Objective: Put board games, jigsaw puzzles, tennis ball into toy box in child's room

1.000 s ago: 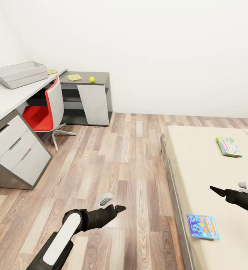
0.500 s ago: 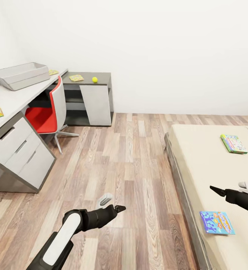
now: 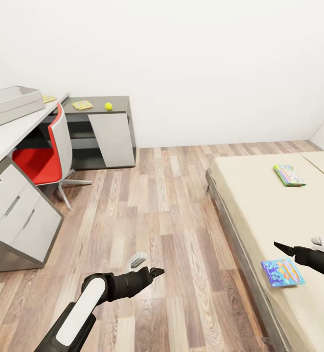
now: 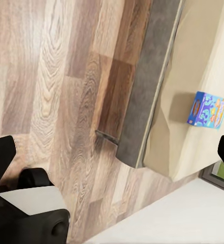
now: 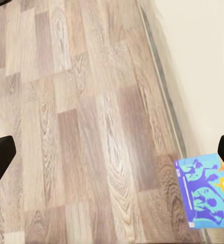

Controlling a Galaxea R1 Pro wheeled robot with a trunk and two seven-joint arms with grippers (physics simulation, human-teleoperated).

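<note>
- We are nearing the bed [image 3: 260, 205], both grippers' jaws apart, empty.
- The blue board game [image 3: 282, 272] is lying by its edge, just beside our right gripper [image 3: 299, 247].
- Next: turning further right.

Head view high over room, wrist views low (both near floor), sharing blue game box [image 3: 282, 272].

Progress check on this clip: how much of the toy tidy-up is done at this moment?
Nothing looks done yet. The toy box shows no toy above its rim. In hand: nothing; the left gripper and the right gripper are open. Left: the blue board game and green-edged board game on the bed, the one on the desk, two jigsaw puzzles and the tennis ball.
</note>
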